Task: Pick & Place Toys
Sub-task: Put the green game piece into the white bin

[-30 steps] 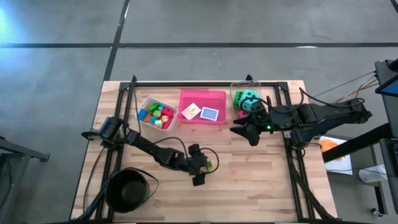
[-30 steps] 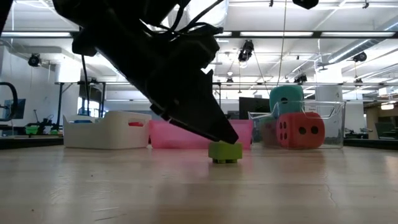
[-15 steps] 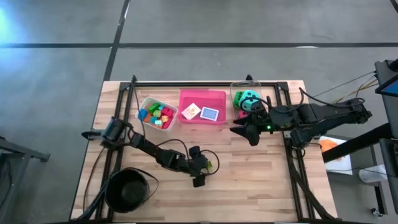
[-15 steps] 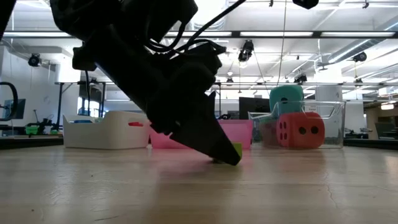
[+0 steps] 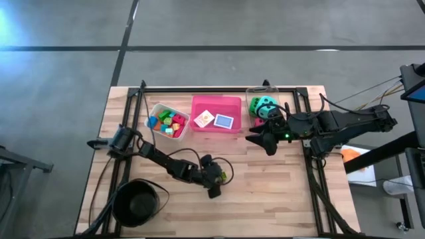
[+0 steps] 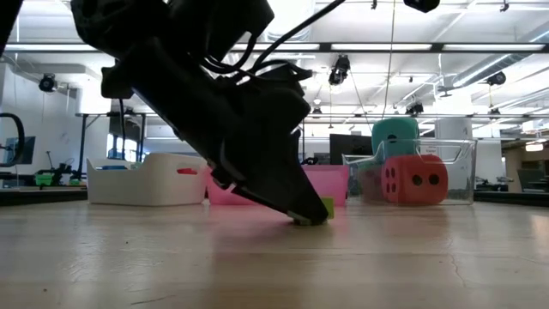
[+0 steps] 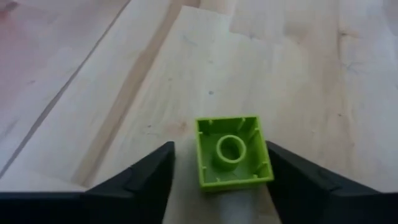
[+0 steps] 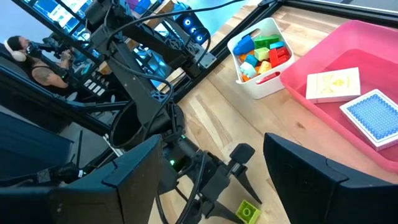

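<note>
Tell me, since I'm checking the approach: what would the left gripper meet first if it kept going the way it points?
The green block. It sits between the left gripper's open fingers, studs down on the wooden table. Past it lies only bare wood, though depth there is hard to judge.

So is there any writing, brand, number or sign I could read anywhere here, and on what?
No readable text anywhere.
White card: a faint printed design, too small to read.
Blue card: a dotted pattern only, no words.
Red die: dark pips, no numerals.
Screens beyond the table: lit, but too blurred to read.
Green block: moulded plastic, no lettering visible.
</note>
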{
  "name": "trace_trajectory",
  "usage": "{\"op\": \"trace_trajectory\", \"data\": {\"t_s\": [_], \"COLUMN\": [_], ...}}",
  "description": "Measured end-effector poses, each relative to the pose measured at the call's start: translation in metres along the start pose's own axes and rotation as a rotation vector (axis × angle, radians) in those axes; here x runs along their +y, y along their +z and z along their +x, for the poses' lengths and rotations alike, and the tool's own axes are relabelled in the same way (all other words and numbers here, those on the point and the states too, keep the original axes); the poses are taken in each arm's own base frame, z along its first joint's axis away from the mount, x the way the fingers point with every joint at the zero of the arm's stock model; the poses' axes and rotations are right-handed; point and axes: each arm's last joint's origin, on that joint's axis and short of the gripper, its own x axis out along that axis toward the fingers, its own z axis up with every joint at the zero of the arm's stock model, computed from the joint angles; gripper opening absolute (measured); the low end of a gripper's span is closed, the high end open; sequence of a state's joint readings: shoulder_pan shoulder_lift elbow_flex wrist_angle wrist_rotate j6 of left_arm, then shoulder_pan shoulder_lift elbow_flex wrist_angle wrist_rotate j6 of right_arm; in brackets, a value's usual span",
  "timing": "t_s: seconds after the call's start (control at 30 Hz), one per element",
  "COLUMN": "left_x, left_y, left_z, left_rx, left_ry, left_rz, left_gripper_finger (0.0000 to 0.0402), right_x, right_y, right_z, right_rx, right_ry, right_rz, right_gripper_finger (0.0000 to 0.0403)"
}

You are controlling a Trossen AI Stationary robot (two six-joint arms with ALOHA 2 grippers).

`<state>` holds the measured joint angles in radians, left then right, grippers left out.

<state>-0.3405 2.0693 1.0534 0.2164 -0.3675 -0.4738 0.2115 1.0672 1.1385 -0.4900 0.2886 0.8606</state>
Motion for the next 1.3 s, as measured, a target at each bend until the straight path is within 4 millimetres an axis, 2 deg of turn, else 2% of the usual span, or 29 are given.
{"op": "trace_trajectory", "data": {"t_s": [0.23,0.5,0.67,0.93,1.17,1.3], "left_x": [0.002,0.002,0.008,0.027,0.064,0.088], "left_y": [0.000,0.004,0.020,0.069,0.105,0.112], "left_z": [0.001,-0.004,-0.018,-0.062,-0.111,-0.134], "left_rx": [0.002,0.012,-0.002,-0.122,-0.212,-0.225], "left_ry": [0.011,-0.011,-0.004,-0.007,0.083,0.123], "left_rz": [-0.020,-0.018,0.006,0.010,-0.064,-0.122], "left_gripper_finger": [0.0135,0.0135,0.0135,0.0135,0.0135,0.0135], "right_x": [0.000,0.000,0.000,0.001,0.007,0.007], "right_y": [0.000,0.000,0.000,0.001,0.006,0.008], "right_z": [0.000,0.000,0.000,0.000,-0.001,-0.002], "right_rx": [0.000,0.000,-0.002,-0.009,-0.060,-0.076], "right_ry": [-0.001,0.000,0.002,0.007,0.068,0.080], "right_rz": [0.001,0.004,0.011,0.026,0.050,0.032], "right_gripper_finger": [0.0271,0.0271,0.0271,0.0271,0.0271,0.0271]}}
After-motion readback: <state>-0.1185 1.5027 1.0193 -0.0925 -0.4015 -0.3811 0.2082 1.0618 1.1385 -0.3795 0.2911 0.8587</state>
